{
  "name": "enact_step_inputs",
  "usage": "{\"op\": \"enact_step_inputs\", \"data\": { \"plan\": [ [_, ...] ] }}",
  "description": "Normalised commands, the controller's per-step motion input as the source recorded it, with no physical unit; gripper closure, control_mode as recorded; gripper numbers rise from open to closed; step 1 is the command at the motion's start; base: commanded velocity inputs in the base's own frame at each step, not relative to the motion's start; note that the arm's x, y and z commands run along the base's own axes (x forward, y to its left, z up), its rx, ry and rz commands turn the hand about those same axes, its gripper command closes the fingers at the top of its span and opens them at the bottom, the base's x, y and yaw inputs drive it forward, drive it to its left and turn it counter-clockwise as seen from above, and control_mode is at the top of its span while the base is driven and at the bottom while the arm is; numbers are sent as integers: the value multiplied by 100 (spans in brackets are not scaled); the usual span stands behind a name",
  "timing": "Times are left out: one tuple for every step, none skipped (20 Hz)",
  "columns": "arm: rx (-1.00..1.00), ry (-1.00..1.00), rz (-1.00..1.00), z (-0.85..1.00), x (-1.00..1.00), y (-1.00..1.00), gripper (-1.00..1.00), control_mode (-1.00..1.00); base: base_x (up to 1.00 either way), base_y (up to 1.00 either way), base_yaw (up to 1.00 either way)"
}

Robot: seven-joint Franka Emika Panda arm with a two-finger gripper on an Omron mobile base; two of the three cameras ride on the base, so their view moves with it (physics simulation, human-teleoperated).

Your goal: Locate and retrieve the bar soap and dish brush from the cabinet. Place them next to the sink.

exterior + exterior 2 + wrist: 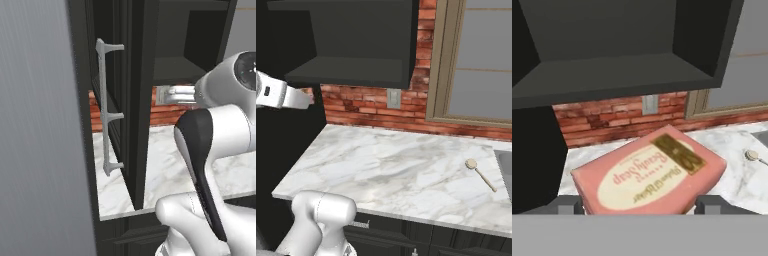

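Pink bar soap [649, 172] held between wide-spread fingertips [567, 204] of the gripper [639, 205], below the black cabinet [612, 75], near its bottom edge. Dish brush [480, 174] flat on the marble counter [391, 170], beside the sink [504, 167]. Much bare counter under the cabinet.

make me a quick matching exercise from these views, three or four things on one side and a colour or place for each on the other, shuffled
Things:
1. bar soap
2. dish brush
3. cabinet
4. wall outlet

Places or colours:
A. matte black, mounted above the counter
B. pink, between the fingertips in the hand view
C. on the brick wall just under the cabinet
D. lying on the marble counter beside the sink edge

Pairs: 1-B, 2-D, 3-A, 4-C
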Motion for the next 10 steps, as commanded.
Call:
{"op": "enact_step_inputs", "data": {
  "plan": [
    [0,2,-17,-21,-65,-38,100,-100,0,0,0],
    [0,2,-17,-21,-64,-38,100,-100,0,0,0],
    [-1,1,-17,-23,-65,-37,100,-100,0,0,0],
    [0,1,-17,-23,-65,-37,100,-100,0,0,0],
    [0,2,-17,-24,-65,-38,100,-100,0,0,0],
    [0,2,-17,-26,-63,-39,100,-100,0,0,0],
    [0,2,-18,-28,-61,-40,100,-100,0,0,0],
    [0,2,-17,-22,-60,-43,100,-100,0,0,0],
    [0,0,-13,-11,-56,-39,100,-100,0,0,0],
    [0,0,-11,0,-46,-43,100,-100,0,0,0]
  ]
}}
